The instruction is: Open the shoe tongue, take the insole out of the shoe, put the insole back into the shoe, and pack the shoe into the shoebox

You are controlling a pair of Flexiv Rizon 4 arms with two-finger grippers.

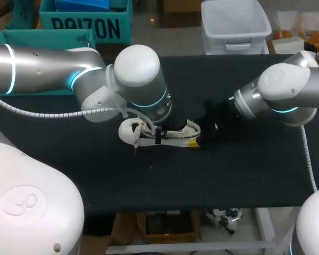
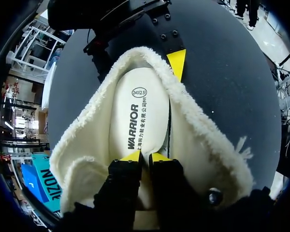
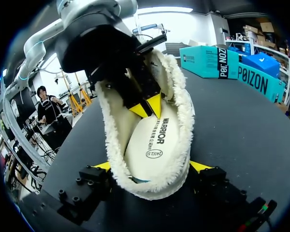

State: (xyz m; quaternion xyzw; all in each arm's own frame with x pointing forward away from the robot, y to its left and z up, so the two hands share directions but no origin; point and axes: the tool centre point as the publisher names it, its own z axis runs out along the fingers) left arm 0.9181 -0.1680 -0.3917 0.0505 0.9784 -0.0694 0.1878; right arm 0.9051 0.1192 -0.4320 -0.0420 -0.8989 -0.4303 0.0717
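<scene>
While the fleece-lined shoe [image 1: 132, 132] stands on its sole near the middle of the desk [image 1: 228, 175], the head view shows its long axis running side to side. The toe lies toward my left arm [image 1: 138, 74] and the heel toward my right arm [image 1: 279, 93]. Both arms meet over it.

From the left wrist, my left tool [image 2: 145, 155] is down inside the shoe's mouth. It is narrow, with the yellow tips almost together and resting on the insole [image 2: 140, 111]. I cannot tell whether they pinch it. The insole stretches straight ahead of the tool toward the heel, lying flat in the shoe.

From the right wrist, my right tool [image 3: 152, 166] is spread wide, with one yellow tip against each side of the heel. I judge it to be bracing the shoe. Any pull on the insole must therefore run along the shoe's length, and the left arm is the one placed for it.
</scene>
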